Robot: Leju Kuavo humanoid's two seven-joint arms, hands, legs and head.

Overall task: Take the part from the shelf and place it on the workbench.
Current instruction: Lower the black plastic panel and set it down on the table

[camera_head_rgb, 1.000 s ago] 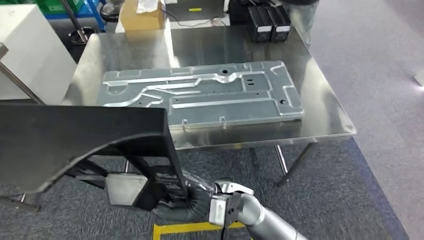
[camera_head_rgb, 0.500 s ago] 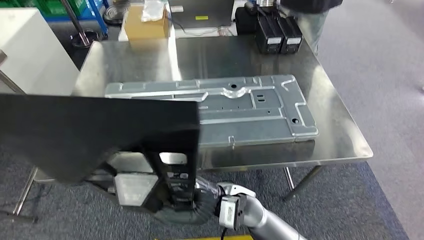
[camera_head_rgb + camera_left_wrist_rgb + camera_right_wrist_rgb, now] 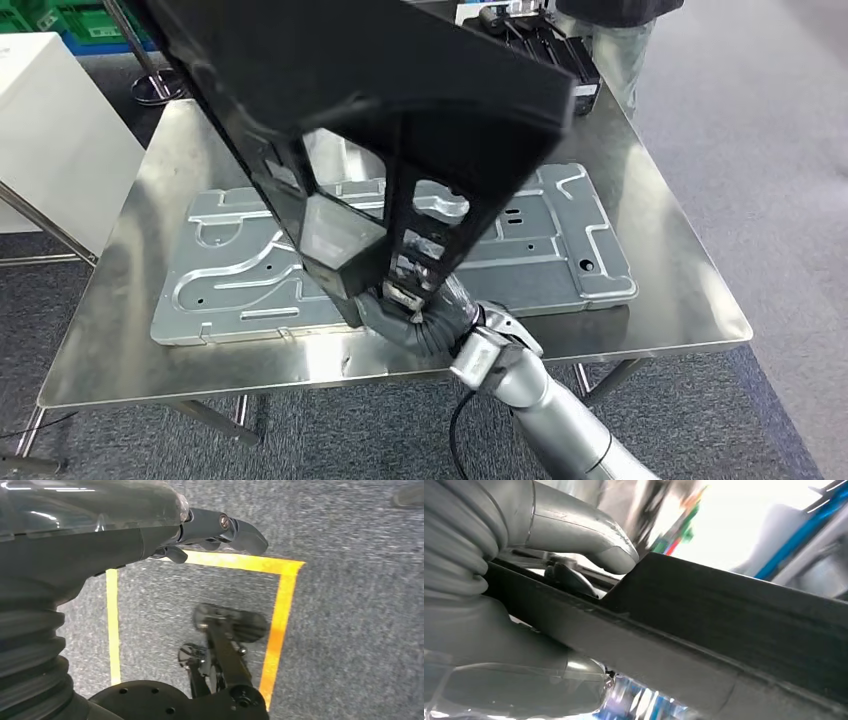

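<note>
The part (image 3: 380,90) is a large black panel with open frame ribs, tilted in the air above the steel workbench (image 3: 690,280). My right hand (image 3: 425,320) grips its lower end just over the bench's near edge. In the right wrist view my thumb (image 3: 589,535) presses on the part's black edge (image 3: 734,625). A silver stamped metal plate (image 3: 570,240) lies flat on the bench under the part. My left hand (image 3: 210,527) hangs beside my body over the carpet, holding nothing, its dark fingers loosely extended.
A white cabinet (image 3: 50,130) stands left of the bench. A person (image 3: 610,30) stands at the far side beside black boxes (image 3: 575,65). Yellow tape (image 3: 280,610) marks a square on the grey carpet below me.
The whole view has shifted closer to the bench. My right hand has swung the black part up from below the bench's edge to high over the silver plate.
</note>
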